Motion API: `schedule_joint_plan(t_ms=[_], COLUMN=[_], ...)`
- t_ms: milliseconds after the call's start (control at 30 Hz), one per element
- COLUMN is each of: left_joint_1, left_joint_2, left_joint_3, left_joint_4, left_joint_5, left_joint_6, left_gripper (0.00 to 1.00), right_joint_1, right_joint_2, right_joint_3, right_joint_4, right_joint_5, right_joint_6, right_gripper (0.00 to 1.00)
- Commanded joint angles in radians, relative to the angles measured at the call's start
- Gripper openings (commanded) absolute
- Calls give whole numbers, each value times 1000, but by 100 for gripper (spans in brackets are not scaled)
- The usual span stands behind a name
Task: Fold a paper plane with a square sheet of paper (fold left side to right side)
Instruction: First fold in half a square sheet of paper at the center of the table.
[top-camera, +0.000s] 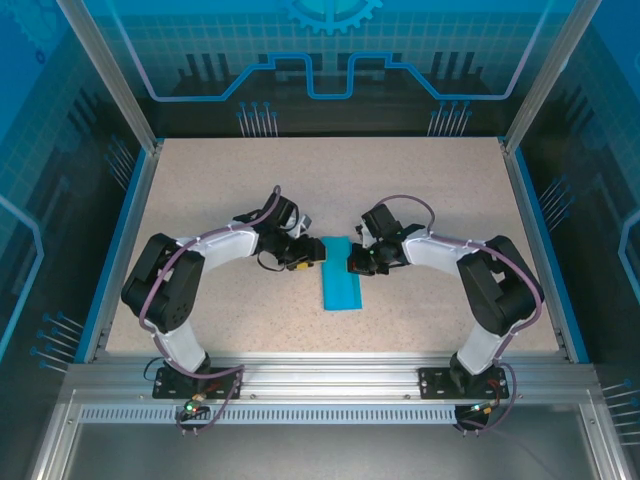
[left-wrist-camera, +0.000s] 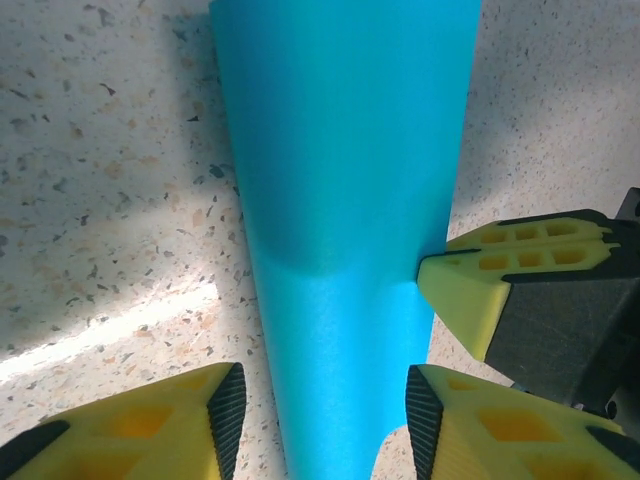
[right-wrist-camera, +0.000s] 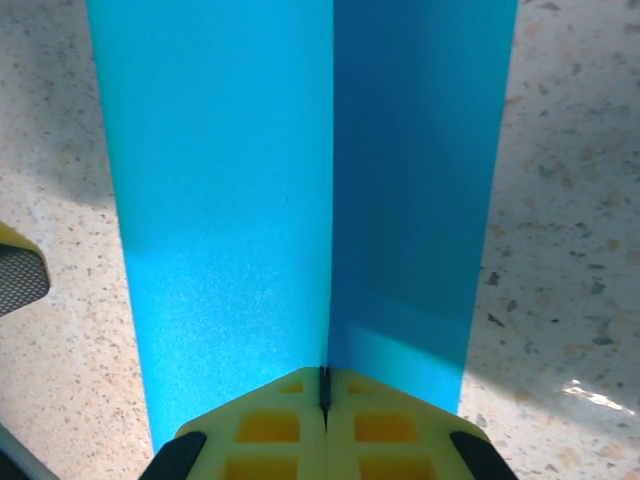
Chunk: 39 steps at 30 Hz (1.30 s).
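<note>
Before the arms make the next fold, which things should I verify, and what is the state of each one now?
1. The teal-blue folded paper sheet lies on the speckled table, away from its edges: ok.
2. The left claw is open, with one finger on each side of the sheet: ok.
3. The right claw is shut at the sheet's edge: ok.
4. The right claw really pinches the sheet: cannot tell.
5. The two claws are close but apart: ok.
6. The crease along the sheet's middle runs straight in the right wrist view: ok.
</note>
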Motion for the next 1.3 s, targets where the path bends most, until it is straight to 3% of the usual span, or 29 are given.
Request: schedule_joint_plan(t_ms=[0,300,767,1033,1267], left_joint_1=[-22,-60,-77,-89,-98], left_joint_2=[36,117,184,218,241], left_joint_3=[18,69,91,105,129], left_joint_4=[-43,-48,-53,-82,-113], left_joint_5=[-16,-20,-34,-46,-57], left_joint_6=[18,-3,-27,-26,-17], left_gripper=[51,54,47,47,47], right_joint_1=[12,14,16,12,-17], right_joint_2=[20,32,40,-41,-172], right_joint_3=[29,43,48,10,-50], right_joint_4=[-47,-76,-93,-70,-80], right_joint_5=[31,51,71,144,257], right_joint_6=[-19,-28,-32,-29,-17], right_gripper=[2,3,7,31,43])
